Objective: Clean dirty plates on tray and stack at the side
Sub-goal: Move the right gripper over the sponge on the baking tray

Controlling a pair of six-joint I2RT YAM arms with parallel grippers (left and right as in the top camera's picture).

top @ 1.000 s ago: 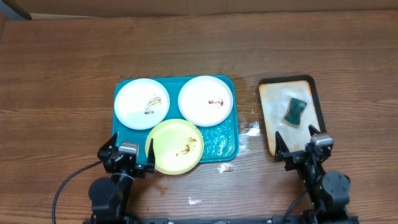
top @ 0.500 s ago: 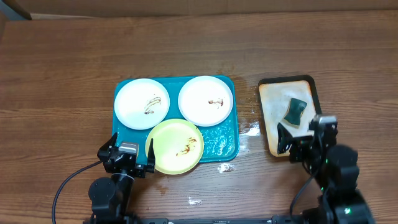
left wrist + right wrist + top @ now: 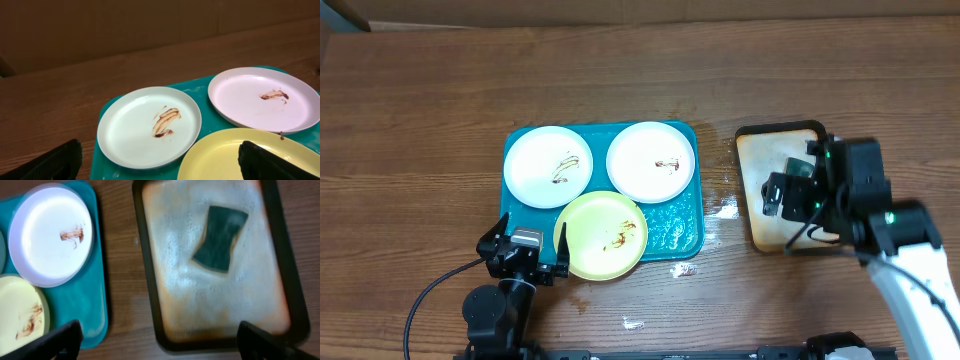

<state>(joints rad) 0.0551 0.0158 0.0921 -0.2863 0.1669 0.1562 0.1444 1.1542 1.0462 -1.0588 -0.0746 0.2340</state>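
Hovering over a black-rimmed tray (image 3: pixel 145 280), the right gripper (image 3: pixel 160 342) has its jaws spread wide and empty, and a dark green sponge (image 3: pixel 220 237) lies ahead of its fingers, untouched. The left gripper (image 3: pixel 160 162), equally wide and holding nothing, sits at the teal tray (image 3: pixel 680 230)'s near edge. Just ahead lies the pale yellow plate (image 3: pixel 240 155), and beyond it the left white plate (image 3: pixel 145 125) and the right white plate (image 3: pixel 260 100), all smeared brown.

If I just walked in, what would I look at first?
Probably the bright teal tray in the middle of the wooden table. It holds the left white plate, the right white plate and, in front of them, the yellow plate, each smeared with brown. Next, off to the right, a dark green sponge lies on a foamy black-rimmed tray.
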